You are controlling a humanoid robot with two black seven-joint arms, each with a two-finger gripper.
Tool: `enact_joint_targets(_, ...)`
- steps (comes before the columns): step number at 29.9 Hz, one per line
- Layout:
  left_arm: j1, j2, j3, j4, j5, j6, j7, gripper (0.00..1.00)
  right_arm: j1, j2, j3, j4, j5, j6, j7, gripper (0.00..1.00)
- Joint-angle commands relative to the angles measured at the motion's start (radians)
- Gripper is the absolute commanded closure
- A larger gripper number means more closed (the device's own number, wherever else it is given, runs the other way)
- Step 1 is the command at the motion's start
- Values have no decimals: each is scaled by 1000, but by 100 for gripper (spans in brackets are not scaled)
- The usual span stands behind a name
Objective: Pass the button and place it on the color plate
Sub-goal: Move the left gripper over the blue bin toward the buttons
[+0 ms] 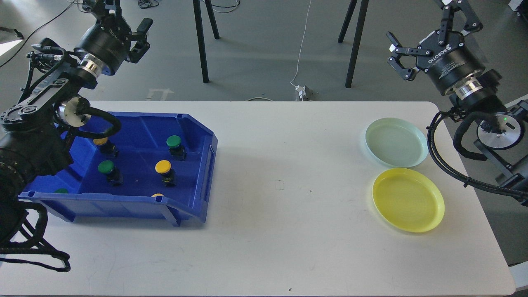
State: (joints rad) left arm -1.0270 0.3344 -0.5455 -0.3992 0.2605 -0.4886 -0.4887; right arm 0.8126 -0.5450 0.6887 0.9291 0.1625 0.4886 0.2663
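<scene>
Holding nothing: right fingers spread open; left fingers state unclear; buttons in blue bin.

Blue bin, green and yellow buttons, pale-green plate, yellow plate.

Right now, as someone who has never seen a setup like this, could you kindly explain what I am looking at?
This single picture comes from the robot's own head, looking down at a white table. The black arms at either side are its own. The left gripper and the right gripper are both raised above the table, and neither holds anything; the right one is open. On the left sits a blue bin holding push buttons with green and yellow caps, such as a green button and a yellow button. On the right lie a pale green plate and a yellow plate, both empty.
</scene>
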Motion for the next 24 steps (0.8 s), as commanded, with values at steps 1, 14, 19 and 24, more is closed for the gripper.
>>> enact_joint_targets(1, 11, -21, -39, -101, -81, 0, 0, 0, -10, 0, 0, 2, 0, 0, 1, 1)
enact_joint_targets(14, -68, 116, 6, -480, 164, 0, 0, 0, -36, -15, 29, 5, 0, 0, 2, 1)
enact_joint_targets(19, -202, 172, 94, -550, 483, 0, 0, 0, -38, -16, 29, 4, 0, 0, 2, 1)
enact_joint_targets(24, -338, 333, 362, -835, 764, 0, 0, 0, -44, -23, 32, 2, 0, 0, 2, 1)
